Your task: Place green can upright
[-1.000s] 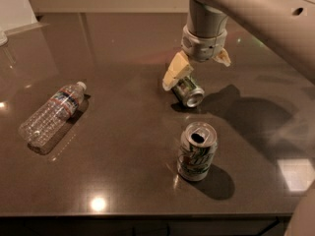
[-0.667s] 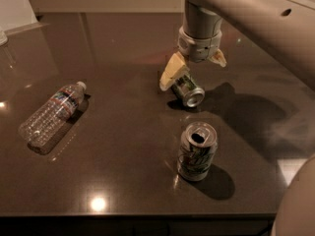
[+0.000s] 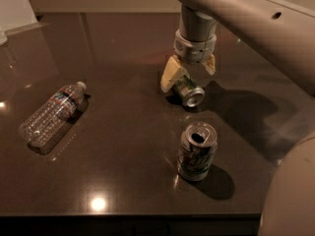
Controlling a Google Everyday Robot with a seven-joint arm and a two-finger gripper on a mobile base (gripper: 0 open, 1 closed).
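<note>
In the camera view, the pale grey robot arm (image 3: 246, 18) enters from the upper right and is cut off by the top and right edges, and a rounded pale part of the robot (image 3: 293, 195) fills the lower right corner. The gripper (image 3: 189, 77) sits just above the centre of the frame, straddling the small dark green aluminium can (image 3: 184, 88). The can lies tilted on the glossy dark brown table (image 3: 128, 171), its silver end turned toward the lower right and its far end hidden under the gripper. The claw is not clamped on the can, only set around it. A white object (image 3: 12, 9) in the upper left corner is cut off and hard to identify. A clear plastic water bottle (image 3: 51, 114) lies on its side at the left, and a silver-white can with a green swirl (image 3: 197, 151) stands upright below the centre, well apart from the green can. Against a second ago, the wrist has shifted slightly left, the pale part in the corner looms larger, and the green can, bottle and upright can lie about where they were.
</note>
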